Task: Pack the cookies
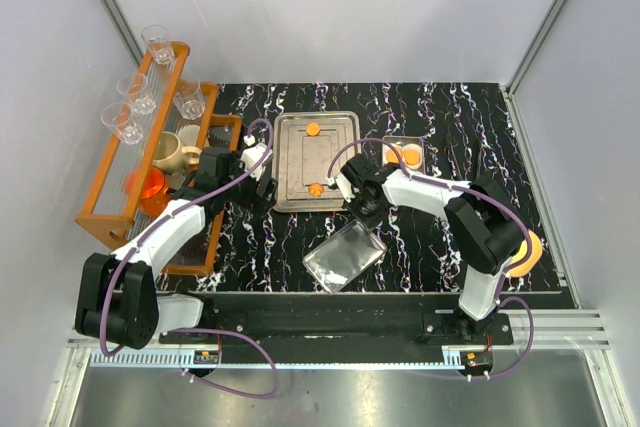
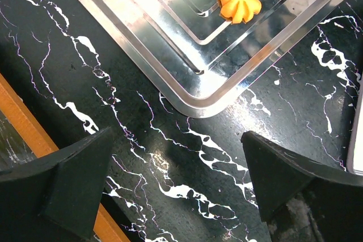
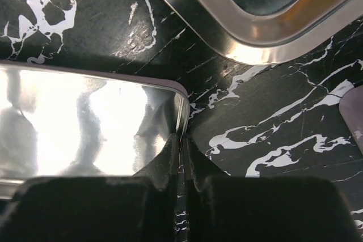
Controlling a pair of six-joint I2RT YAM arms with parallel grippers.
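**Cookie packing: right hand pinching the container rim**

The flower-shaped cookie (image 2: 240, 2) lies inside the steel tray (image 2: 187, 92), near its front edge. A round cookie (image 1: 312, 129) lies near the tray's back edge. More cookies (image 1: 410, 156) sit on a small dish (image 1: 388, 143) just right of the tray. The left hand (image 2: 176, 140) has its fingers spread wide over the tabletop (image 2: 68, 66), beside the tray's front-left corner. The right hand (image 3: 182, 160) is pinched narrow on the rim of a shiny container (image 3: 85, 123) in front of the tray.

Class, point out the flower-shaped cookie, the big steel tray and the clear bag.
flower-shaped cookie (image 2: 240, 2): left wrist view, on its centre.
steel tray (image 2: 197, 101): left wrist view, on its rounded corner rim.
clear bag (image 1: 343, 257): top view, on its middle.
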